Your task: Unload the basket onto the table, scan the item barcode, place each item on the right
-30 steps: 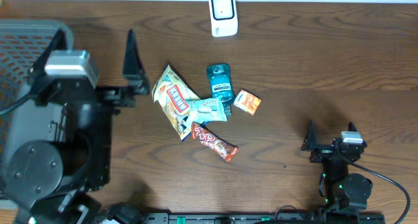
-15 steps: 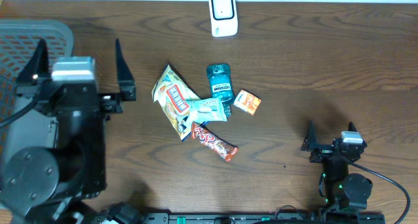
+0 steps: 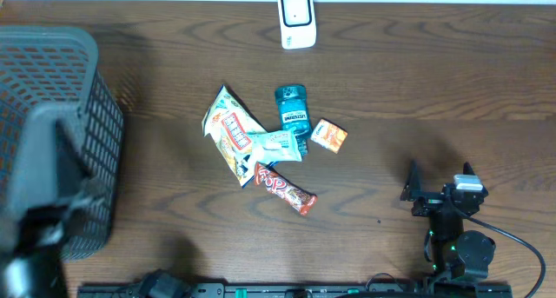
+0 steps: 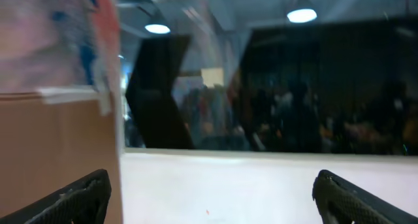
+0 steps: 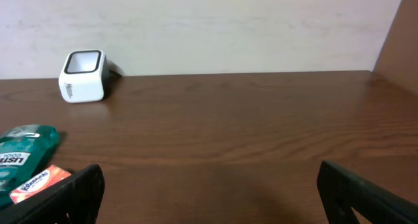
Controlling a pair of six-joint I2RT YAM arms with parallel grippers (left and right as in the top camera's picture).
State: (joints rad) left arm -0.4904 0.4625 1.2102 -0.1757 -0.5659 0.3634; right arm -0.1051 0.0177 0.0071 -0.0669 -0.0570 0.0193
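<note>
Near the middle of the bench (image 3: pixel 434 89) lie a snack bag (image 3: pixel 228 124), mouthwash bottle (image 3: pixel 293 109), orange box (image 3: pixel 329 135) and candy bar (image 3: pixel 284 188), bunched together; the scanner (image 3: pixel 296 19) stands at the far edge. Both the left pincer (image 4: pixel 210 196) and right pincer (image 5: pixel 209 192) gape wide, empty.

Matt wooden table (image 3: pixel 452 98), glossy wrappers (image 3: pixel 285 187)

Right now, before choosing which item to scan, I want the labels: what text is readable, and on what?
"LISTERINE": on the teal bottle, just legible.
On the red bar: large white lettering, too blurred to read.
On the bag, the orange box and the pouch: print too small to read.
On the scanner: no text visible.
</note>
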